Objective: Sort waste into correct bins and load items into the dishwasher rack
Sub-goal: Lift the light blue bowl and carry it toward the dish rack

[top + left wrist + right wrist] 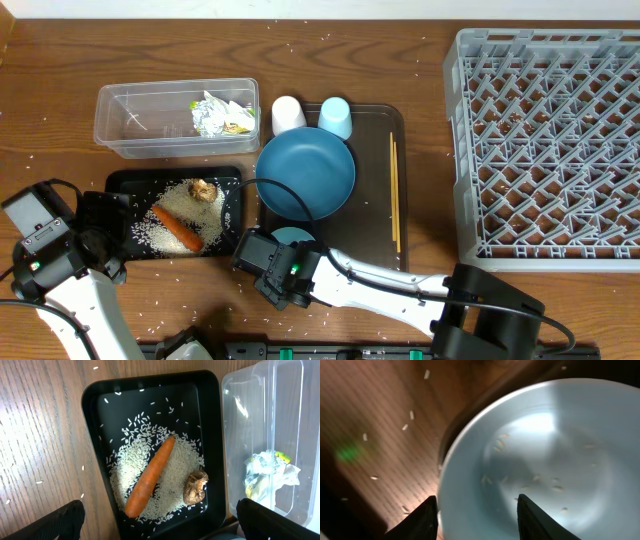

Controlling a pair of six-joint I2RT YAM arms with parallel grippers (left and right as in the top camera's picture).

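Observation:
My right gripper straddles the rim of the small light-blue bowl, one finger outside, one inside, shut on it. From overhead the bowl sits just below the big blue plate, with the right gripper at it. My left gripper hangs open over the black tray, which holds the carrot, the brown lump and rice. The wrapper lies in the clear tub. Chopsticks lie right of the plate.
A white cup and a light-blue cup stand at the back of the brown tray. The grey dishwasher rack fills the right side. Loose rice grains are scattered on the wooden table.

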